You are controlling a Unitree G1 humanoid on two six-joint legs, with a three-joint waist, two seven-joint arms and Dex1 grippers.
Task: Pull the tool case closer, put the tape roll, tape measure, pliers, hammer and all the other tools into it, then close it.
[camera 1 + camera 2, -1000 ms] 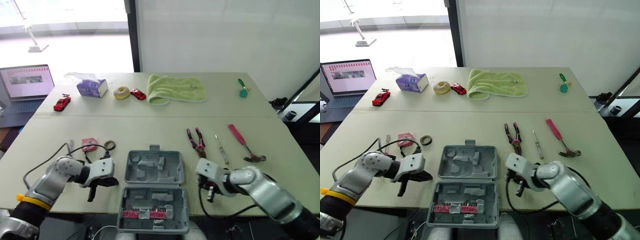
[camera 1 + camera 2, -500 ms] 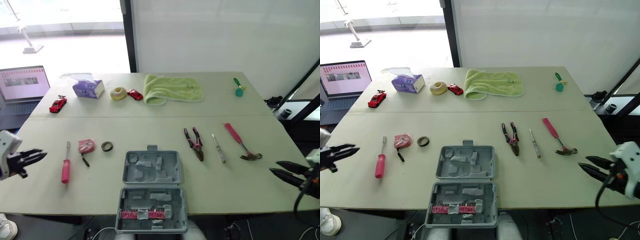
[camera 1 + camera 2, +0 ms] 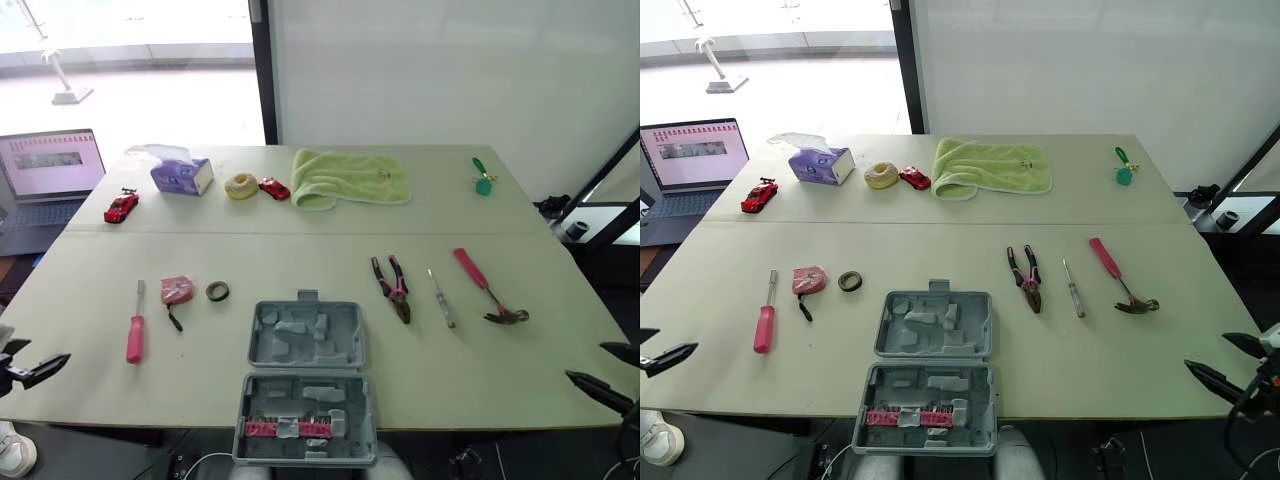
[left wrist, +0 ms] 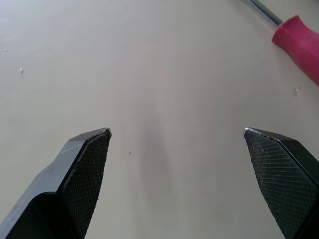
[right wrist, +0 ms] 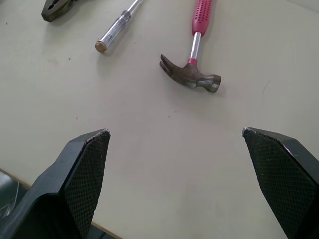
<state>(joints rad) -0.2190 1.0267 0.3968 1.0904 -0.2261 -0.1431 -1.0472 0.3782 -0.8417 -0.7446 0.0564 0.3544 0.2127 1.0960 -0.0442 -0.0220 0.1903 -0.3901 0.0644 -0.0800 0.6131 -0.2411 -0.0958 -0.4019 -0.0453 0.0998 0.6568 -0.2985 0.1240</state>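
Okay, we see both claws wide open and empty: left gripper [image 4: 177, 132] far left of the case [image 3: 305, 385], right gripper [image 5: 174, 130] far right. Case lies open. Just beyond, to its left: red screwdriver [image 3: 134, 338], tape measure [image 3: 177, 290], tape roll [image 3: 217, 291]. To its right: pliers [image 3: 393, 288], clear screwdriver [image 3: 441, 299], hammer [image 3: 487, 287].

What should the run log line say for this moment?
stage: tools not yet packed | grey plastic tool case: open | left gripper: open, empty, near pink-handled screwdriver | right gripper: open, empty, near pink-handled hammer
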